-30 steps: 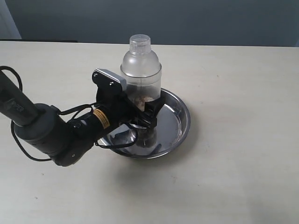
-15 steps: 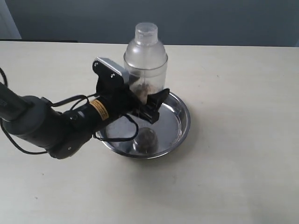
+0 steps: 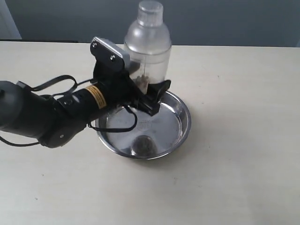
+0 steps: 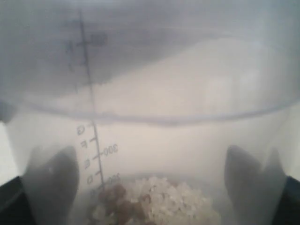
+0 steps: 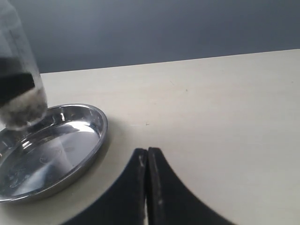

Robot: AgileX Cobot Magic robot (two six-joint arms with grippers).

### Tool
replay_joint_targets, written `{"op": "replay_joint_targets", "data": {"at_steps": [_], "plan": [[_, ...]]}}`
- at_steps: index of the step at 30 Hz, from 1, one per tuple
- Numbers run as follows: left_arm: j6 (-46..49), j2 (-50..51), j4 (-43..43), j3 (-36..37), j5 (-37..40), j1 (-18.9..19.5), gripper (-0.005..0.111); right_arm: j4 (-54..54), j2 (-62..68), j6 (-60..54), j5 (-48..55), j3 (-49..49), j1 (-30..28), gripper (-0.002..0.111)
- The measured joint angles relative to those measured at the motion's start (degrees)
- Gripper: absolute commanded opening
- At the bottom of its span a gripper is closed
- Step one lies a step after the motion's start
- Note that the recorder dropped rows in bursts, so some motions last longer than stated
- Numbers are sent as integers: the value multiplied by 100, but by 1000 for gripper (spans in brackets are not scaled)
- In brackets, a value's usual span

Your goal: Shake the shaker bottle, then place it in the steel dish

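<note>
The frosted shaker bottle (image 3: 146,44) hangs upright above the steel dish (image 3: 183,124), its base well clear of the pan floor. My left gripper (image 3: 149,93) grips its lower body. In the left wrist view the shaker bottle (image 4: 154,140) fills the picture, with printed marks and brownish and white granules at its bottom, and dark fingers (image 4: 54,178) on both sides. The right wrist view shows the steel dish (image 5: 89,140) beside the shaker bottle (image 5: 18,89). My right gripper (image 5: 147,152) is shut and empty, well above the table, apart from the dish.
The pale table (image 3: 243,154) runs wide around the dish, with a dark wall behind. My left arm and its cables (image 3: 42,115) lie to the left of the dish. A round reflection shows in the pan bottom.
My left gripper has lifted the shaker bottle upward from the dish floor; the bottle now hangs higher above the pan.
</note>
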Motion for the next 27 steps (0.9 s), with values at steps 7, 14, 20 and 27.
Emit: {"op": "replay_joint_targets", "data": {"at_steps": [7, 14, 20, 27], "plan": [[-150, -558, 143, 99, -878, 33, 0, 0, 0, 0, 0, 0, 0, -1], [-171, -177, 286, 418, -340, 33, 0, 0, 0, 0, 0, 0, 0, -1], [-184, -97, 445, 514, -1092, 33, 0, 0, 0, 0, 0, 0, 0, -1], [-219, 514, 456, 496, -1458, 33, 0, 0, 0, 0, 0, 0, 0, -1]]}}
